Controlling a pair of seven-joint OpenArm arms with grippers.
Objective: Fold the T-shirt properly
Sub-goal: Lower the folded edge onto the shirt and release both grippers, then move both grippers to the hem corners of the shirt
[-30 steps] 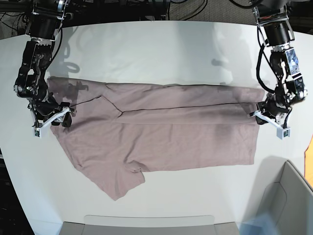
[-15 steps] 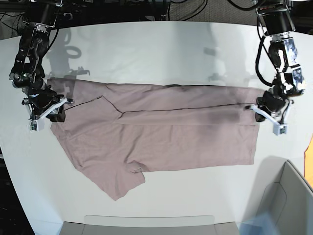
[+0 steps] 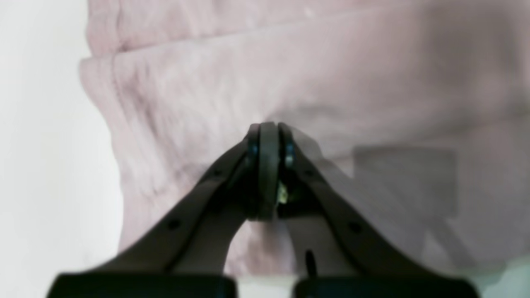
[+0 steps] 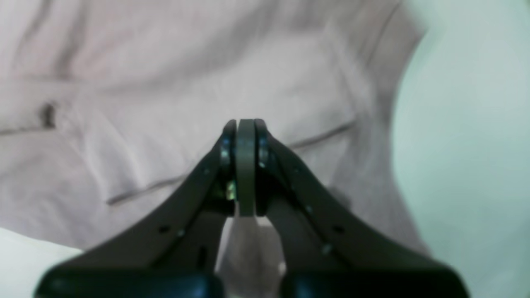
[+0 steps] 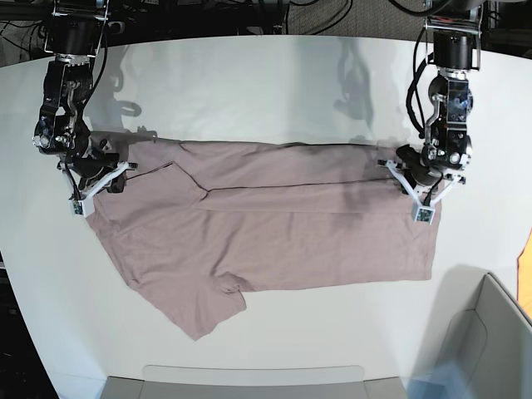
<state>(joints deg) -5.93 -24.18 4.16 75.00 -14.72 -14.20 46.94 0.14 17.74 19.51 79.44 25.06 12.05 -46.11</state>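
Note:
The pink-mauve T-shirt [image 5: 274,224] lies spread on the white table [image 5: 266,83], its far part folded over along a crease, one sleeve pointing to the near left. My left gripper [image 5: 416,193] is over the shirt's right end. In the left wrist view it [image 3: 268,128] is shut, pads together, with no cloth seen between them, and the cloth [image 3: 290,62] lies beneath. My right gripper [image 5: 98,184] is over the shirt's left end. In the right wrist view it [image 4: 245,124] is shut above a hemmed fold [image 4: 207,82].
A grey bin [image 5: 490,332] stands at the near right corner, with an orange object [image 5: 526,266] at the right edge. A grey tray lip [image 5: 249,378] runs along the front edge. Cables and arm bases crowd the far edge.
Both grippers have moved away from the shirt's side edges toward the far side and inward, the left one now over the cloth. The shirt has barely shifted.

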